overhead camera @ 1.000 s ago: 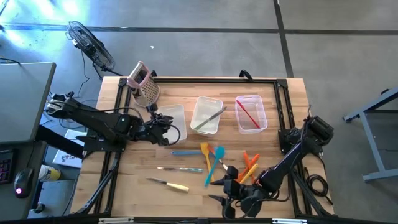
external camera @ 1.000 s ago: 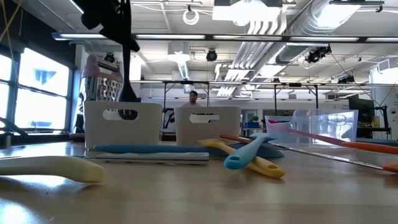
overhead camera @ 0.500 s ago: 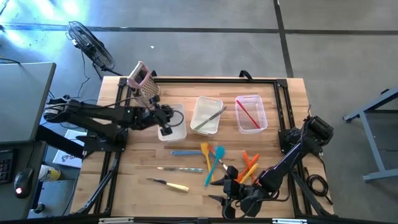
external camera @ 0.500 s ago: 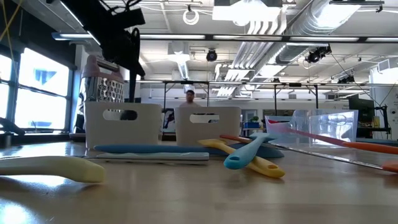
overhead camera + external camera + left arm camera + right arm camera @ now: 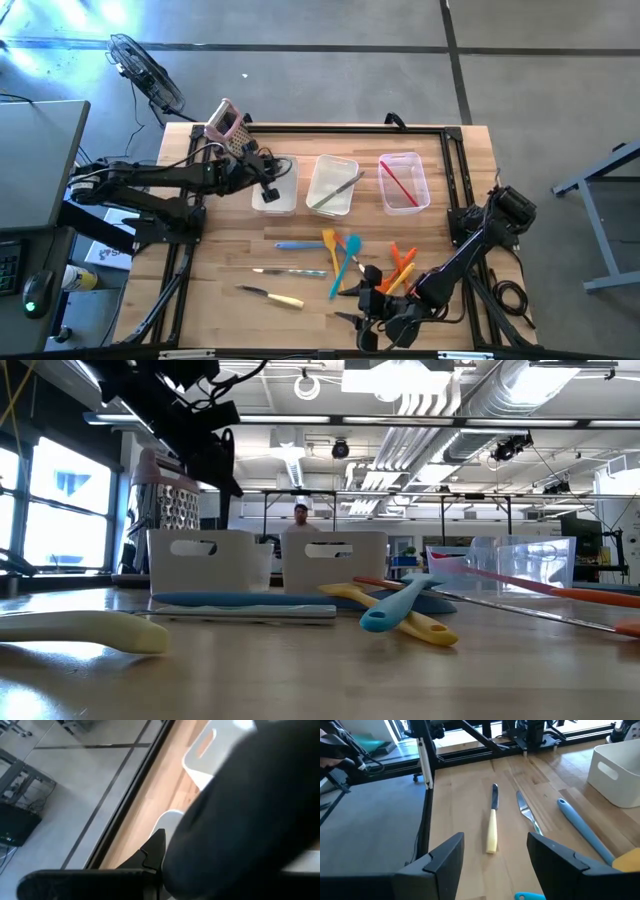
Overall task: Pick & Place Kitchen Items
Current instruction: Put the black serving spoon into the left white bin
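The left gripper (image 5: pixel 262 178) reached out over the left clear bin (image 5: pixel 287 203), at the far left of the tabletop (image 5: pixel 215 275). Its fingers looked closed on a dark utensil, apparently the black ladle (image 5: pixel 226 468), which hung tilted above the bin's rim in the low view. The left wrist view was mostly blocked by a dark rounded shape, so the exact grip could not be checked there.

The right gripper (image 5: pixel 495 855) waited near the front edge of the tabletop, fingers spread apart and empty, facing a yellow-handled knife (image 5: pixel 492 827). A blue spatula (image 5: pixel 300 244) and a cluster of orange utensils (image 5: pixel 402 262) lay loose between the bins and that arm.

The step in hand seemed to be dropping the ladle into the left bin. To do it well, the arm should bring the ladle's head down inside the walls before letting go, since a tilted release from above the rim could tip it over the edge. The metal grater (image 5: pixel 235 140) stood just beside the bin, so the wrist should stay clear of it.
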